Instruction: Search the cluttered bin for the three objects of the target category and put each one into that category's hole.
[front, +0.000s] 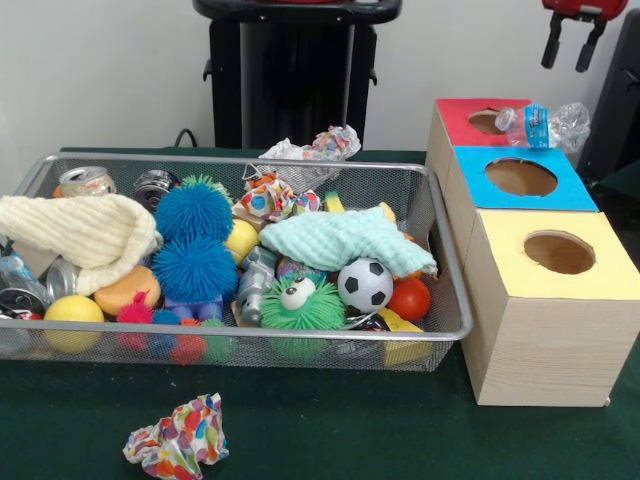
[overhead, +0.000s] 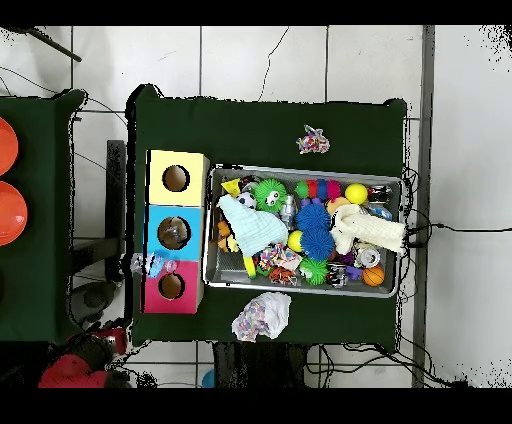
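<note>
The silver wire mesh bin (front: 452, 262) is full of clutter; it also shows in the overhead view (overhead: 304, 171). A crushed clear bottle with a blue label (front: 541, 125) lies on the red-topped box, at its far edge beside the round hole (front: 486, 121). From above the bottle (overhead: 148, 265) lies at the red box's outer side, near the hole (overhead: 171, 286). A clear plastic piece with blue (front: 14, 270) shows at the bin's left end, partly under a cream cloth. My gripper (front: 571, 46) hangs open and empty above and behind the red box.
Blue-topped (front: 522, 178) and yellow-topped (front: 560, 252) boxes stand in a row in front of the red one. The bin holds blue spiky balls (front: 195, 240), a soccer ball (front: 365, 284), cloths and cans. Crumpled coloured paper (front: 178, 440) lies on the green table.
</note>
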